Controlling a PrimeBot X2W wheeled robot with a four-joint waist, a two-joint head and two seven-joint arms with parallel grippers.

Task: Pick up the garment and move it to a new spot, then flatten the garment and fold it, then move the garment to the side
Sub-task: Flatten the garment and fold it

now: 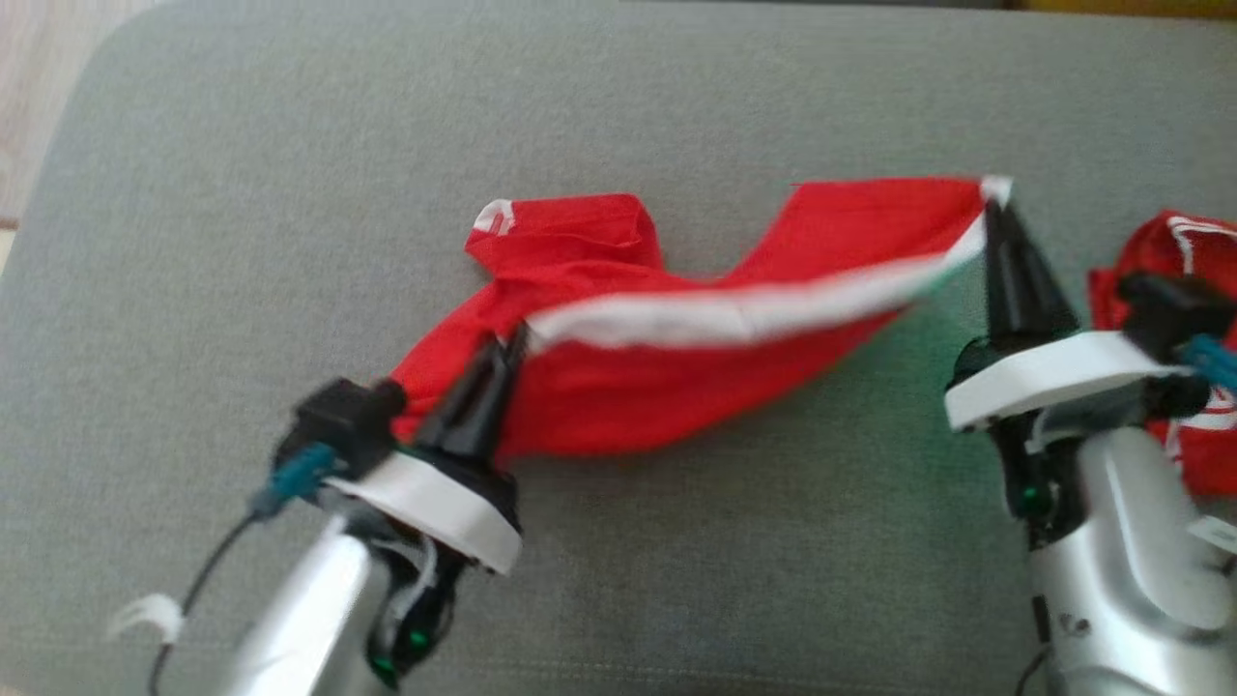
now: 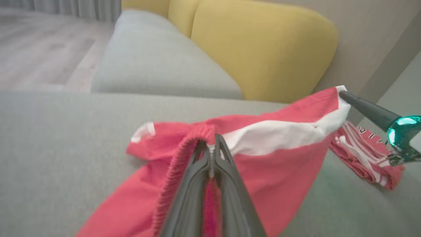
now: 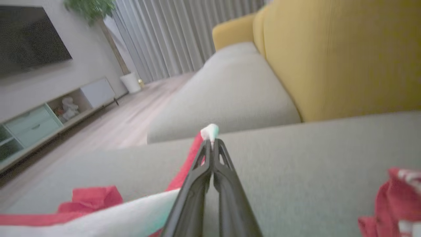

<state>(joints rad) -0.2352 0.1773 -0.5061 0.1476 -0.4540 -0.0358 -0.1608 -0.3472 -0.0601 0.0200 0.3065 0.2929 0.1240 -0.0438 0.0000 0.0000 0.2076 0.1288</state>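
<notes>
Head view: the red garment [image 1: 676,387] is partly lifted off the grey seat cushion [image 1: 618,97], its white stripe running from one gripper to the other; the left gripper [image 1: 515,340] is pinched tight on the garment's near-left edge, where the stripe ends; the right gripper [image 1: 995,208] is clamped on the white-tipped far-right corner; a second red garment [image 1: 1174,242] with thin white stripes lies crumpled at the right, partly behind the right wrist.

Left wrist view: the left gripper [image 2: 212,142] has its fingers pressed together on a ribbed red hem; the cloth spreads rightward and rises to the corner held by the right gripper [image 2: 343,95]; the second red garment [image 2: 365,154] lies just past it; a yellow backrest [image 2: 263,49] stands behind.

Right wrist view: the right gripper [image 3: 212,141] grips a small white corner; cloth trails to the lower left; curtains [image 3: 184,33] and a dark screen [image 3: 29,36] are blurred beyond.
</notes>
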